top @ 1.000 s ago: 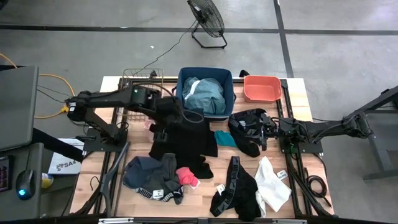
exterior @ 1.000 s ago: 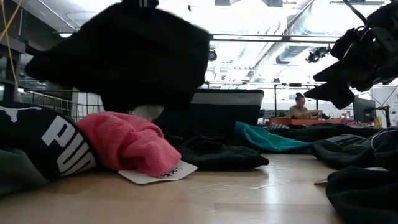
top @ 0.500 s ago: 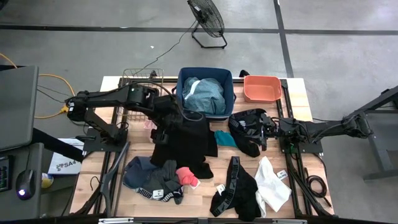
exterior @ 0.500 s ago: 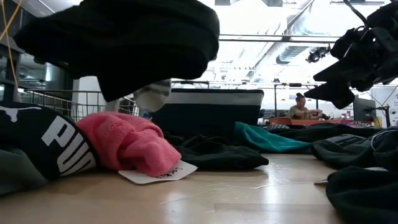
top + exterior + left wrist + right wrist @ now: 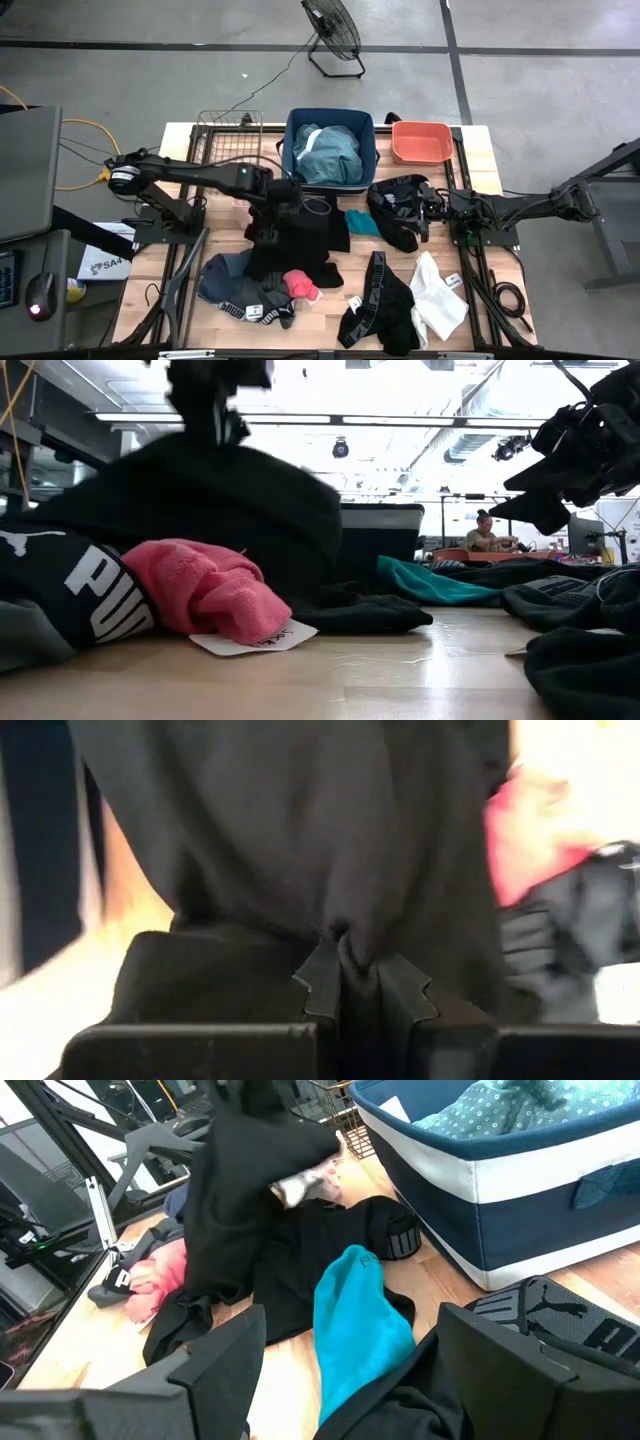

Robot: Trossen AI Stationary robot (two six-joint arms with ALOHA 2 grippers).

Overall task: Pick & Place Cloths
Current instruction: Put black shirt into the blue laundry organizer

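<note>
One black cloth [image 5: 295, 225] hangs pinched in the left gripper [image 5: 355, 982], being lowered toward the table; blue bin [image 5: 366, 135] at 1 o'clock. Right gripper [image 5: 340, 1360] gapes, idle.

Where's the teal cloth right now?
In the high view the teal cloth lies near the table's middle, just below the blue bin, between the black garment held by the left gripper and the black pile by the right gripper.
</note>
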